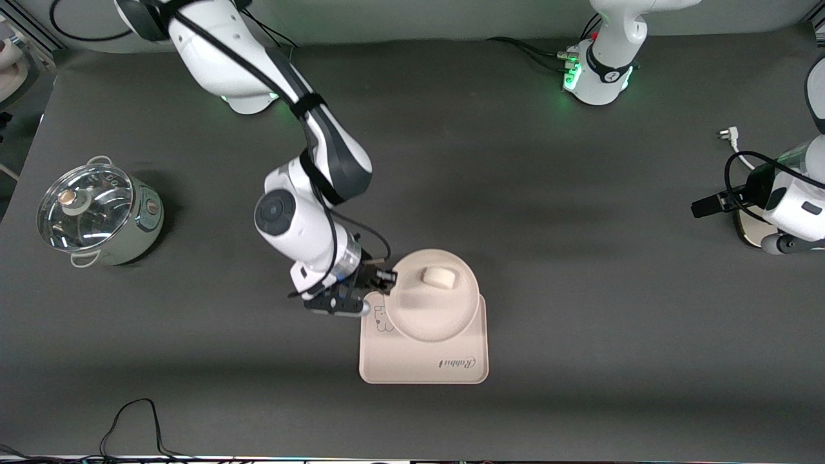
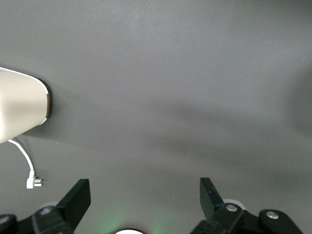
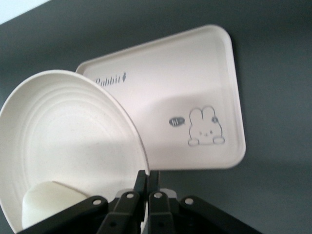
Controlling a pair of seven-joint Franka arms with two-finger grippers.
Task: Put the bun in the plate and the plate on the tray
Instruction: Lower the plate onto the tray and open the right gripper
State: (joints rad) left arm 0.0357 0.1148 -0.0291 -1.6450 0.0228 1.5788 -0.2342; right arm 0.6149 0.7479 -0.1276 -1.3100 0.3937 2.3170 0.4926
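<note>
Plate carried over the tray
We see the right gripper (image 1: 387,278) pinching the plate (image 1: 430,303) rim, bun (image 1: 439,278) inside, above the tray (image 1: 422,364) at lower centre; the left gripper (image 2: 144,197) waits, spread wide.

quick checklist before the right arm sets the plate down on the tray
1. Bun in the plate: ok.
2. Right hand shut on the plate rim: ok.
3. Plate over the tray: ok, though it overhangs the tray's edge toward the robots.
4. Plate level: not ok, the right wrist view shows it tilted above the tray.
5. Left hand out of the way: ok, open, waiting at its own end of the table.
6. Lidded pot clear of the path: ok.
</note>
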